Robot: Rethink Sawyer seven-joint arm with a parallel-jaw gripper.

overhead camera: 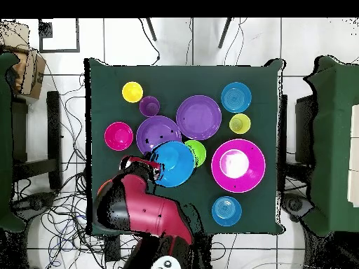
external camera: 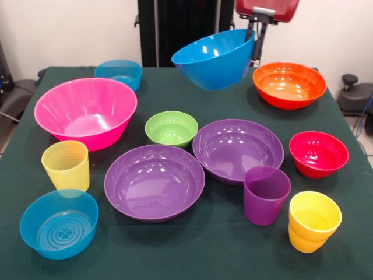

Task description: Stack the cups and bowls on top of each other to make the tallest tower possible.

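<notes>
My gripper [external camera: 254, 39] is shut on the rim of the blue bowl [external camera: 214, 59] and holds it tilted in the air above the far part of the table, left of the orange bowl [external camera: 289, 85]. In the overhead view the blue bowl [overhead camera: 172, 163] hangs partly over a purple bowl [overhead camera: 158, 133] and the green bowl [overhead camera: 197, 152], and the arm hides the orange bowl. On the cloth stand the large pink bowl [external camera: 85, 112], two purple bowls [external camera: 154, 182] [external camera: 238, 150], the green bowl [external camera: 171, 128], the red bowl [external camera: 319, 154] and two translucent blue bowls [external camera: 119, 73] [external camera: 59, 223].
The ribbed yellow cup [external camera: 66, 165] stands near the left, the purple cup [external camera: 266, 195] near the right front. One yellow-orange cup sits at the front right. The dark green table [external camera: 192, 256] ends close behind the orange bowl.
</notes>
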